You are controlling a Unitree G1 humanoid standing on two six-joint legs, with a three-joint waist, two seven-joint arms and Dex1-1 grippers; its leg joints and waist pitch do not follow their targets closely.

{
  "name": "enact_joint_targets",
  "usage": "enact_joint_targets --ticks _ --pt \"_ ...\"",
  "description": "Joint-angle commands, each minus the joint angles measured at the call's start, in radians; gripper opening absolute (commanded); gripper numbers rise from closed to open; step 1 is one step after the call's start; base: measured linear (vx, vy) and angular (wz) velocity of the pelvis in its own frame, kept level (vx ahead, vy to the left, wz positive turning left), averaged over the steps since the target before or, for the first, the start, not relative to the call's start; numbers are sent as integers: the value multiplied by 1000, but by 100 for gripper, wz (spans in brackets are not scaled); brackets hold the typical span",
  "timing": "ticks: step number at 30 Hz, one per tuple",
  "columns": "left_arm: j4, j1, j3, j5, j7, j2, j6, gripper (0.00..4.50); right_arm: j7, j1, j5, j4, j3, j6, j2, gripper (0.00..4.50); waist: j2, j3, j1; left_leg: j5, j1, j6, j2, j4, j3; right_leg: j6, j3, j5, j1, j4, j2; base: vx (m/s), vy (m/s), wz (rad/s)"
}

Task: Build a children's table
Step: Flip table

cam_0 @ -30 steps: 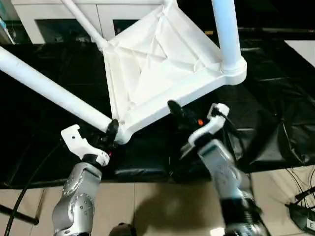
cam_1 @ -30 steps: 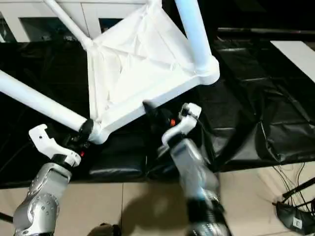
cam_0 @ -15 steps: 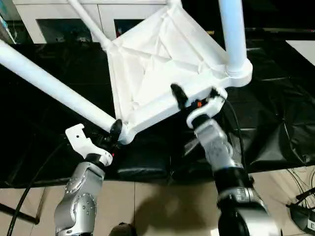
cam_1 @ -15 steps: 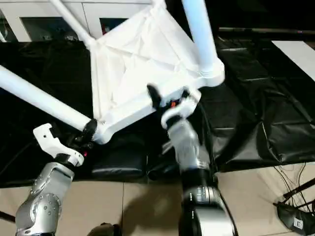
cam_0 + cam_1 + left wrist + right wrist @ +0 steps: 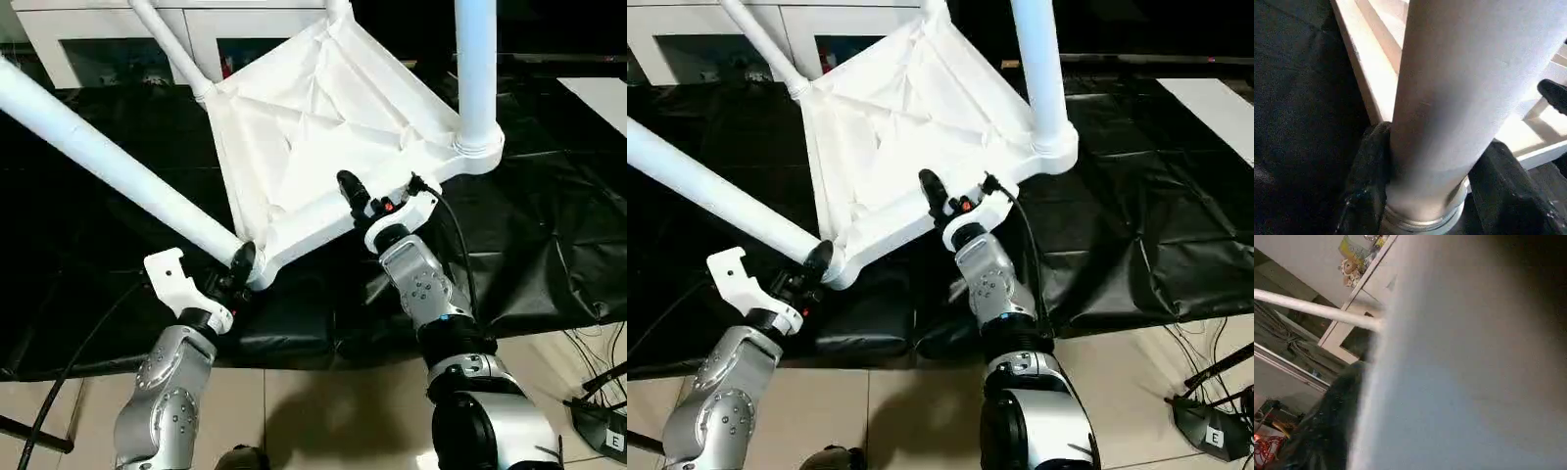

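Left wrist view: table leg (image 5: 1449, 98) between jaws.

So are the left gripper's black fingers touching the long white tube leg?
Touching. In the left wrist view both fingers press against the leg just above its socket.

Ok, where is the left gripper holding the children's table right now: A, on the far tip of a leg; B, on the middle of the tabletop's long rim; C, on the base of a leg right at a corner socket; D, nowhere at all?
C: the left gripper has its black fingers on either side of the white leg, right above the corner socket.
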Motion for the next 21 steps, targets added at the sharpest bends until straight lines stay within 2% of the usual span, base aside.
enact_joint_targets --ticks 1,4,5,6,9,10,11,14,16,19,21 --pt "-21 6 -45 -65 -57 -29 13 214 -18 -29 -18 24 -6 -17 -8 298 -5 -75 1 -118 40 44 28 -60 -7 -194 18 137 28 -59 -60 0 0 0" --pt "-15 3 -44 -63 -56 -29 13 214 -14 -34 -21 32 -16 -25 -11 281 -5 -76 0 -127 40 33 28 -60 -7 -194 19 125 28 -58 -60 0 0 0" --pt "-15 2 -43 -64 -55 -28 13 214 -14 -35 -22 34 -18 -27 -13 276 1 -75 -1 -134 39 30 27 -60 -8 -196 19 119 26 -58 -61 0 0 0" --pt "-15 2 -43 -64 -55 -28 13 214 -14 -35 -22 34 -18 -27 -13 257 -1 -74 -3 -140 39 29 27 -61 -7 -196 19 113 26 -60 -59 0 0 0" --pt "-7 -4 -39 -55 -47 -25 14 214 -15 -37 -28 40 -19 -34 -18 243 -2 -74 -5 -152 39 24 27 -62 -7 -197 20 102 27 -60 -59 0 0 0" --pt "-3 -6 -34 -46 -33 -25 15 270 -15 -37 -29 39 -19 -36 -19 236 0 -72 -5 -153 39 24 27 -62 -8 -196 20 99 26 -61 -60 0 0 0" --pt "1 -9 -27 -53 -32 -28 16 284 -16 -38 -28 38 -21 -36 -21 233 0 -73 -6 -155 40 23 27 -63 -8 -197 19 98 26 -61 -58 0 0 0" --pt "2 -10 -18 -62 -35 -31 16 291 -16 -41 -37 35 -22 -43 -24 228 0 -73 -4 -163 42 17 27 -62 -7 -206 20 92 24 -61 -58 0 0 0" --pt "-7 -8 -16 -67 -37 -28 20 321 -19 -45 -42 33 -25 -51 -28 226 -3 -72 -3 -166 41 19 27 -63 -7 -203 20 87 25 -62 -58 0 0 0" --pt "-11 -6 -12 -71 -36 -25 23 330 -27 -49 -47 36 -28 -65 -31 226 -2 -71 0 -167 41 19 28 -64 -7 -198 20 71 23 -63 -59 0 0 0" --pt "-11 -8 -1 -67 -24 -24 14 354 -32 -53 -48 34 -33 -77 -37 226 -3 -69 0 -177 42 16 28 -65 -7 -194 20 57 22 -65 -59 0 0 0"
